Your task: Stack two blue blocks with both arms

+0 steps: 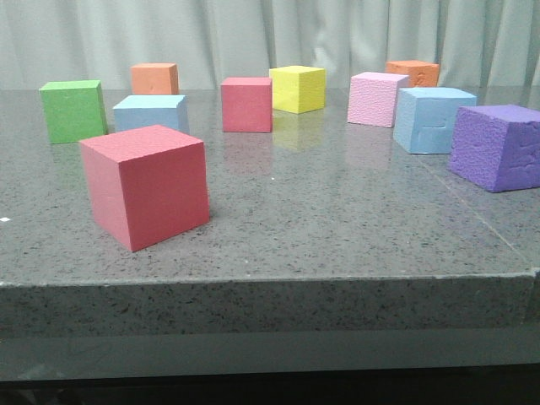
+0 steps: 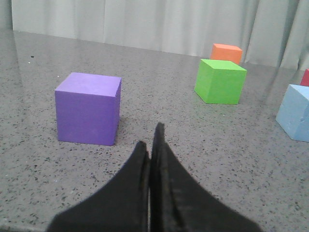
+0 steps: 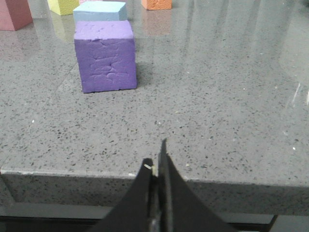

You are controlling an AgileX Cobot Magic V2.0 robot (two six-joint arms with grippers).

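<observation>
One sky-blue block (image 1: 150, 112) sits at the back left, behind a large red cube (image 1: 145, 184). It also shows at the edge of the left wrist view (image 2: 294, 112). The other sky-blue block (image 1: 432, 118) stands at the right, next to a purple cube (image 1: 496, 147). In the right wrist view it sits (image 3: 100, 11) just behind that purple cube (image 3: 105, 57). My left gripper (image 2: 150, 135) is shut and empty, low over the table. My right gripper (image 3: 155, 152) is shut and empty at the table's front edge. Neither gripper shows in the front view.
Green (image 1: 73, 110), orange (image 1: 154, 78), red (image 1: 246, 105), yellow (image 1: 297, 89), pink (image 1: 377, 99) and a second orange cube (image 1: 413, 72) stand across the back. Another purple cube (image 2: 88, 107) sits ahead of my left gripper. A curtain hangs behind the grey table (image 1: 337, 245).
</observation>
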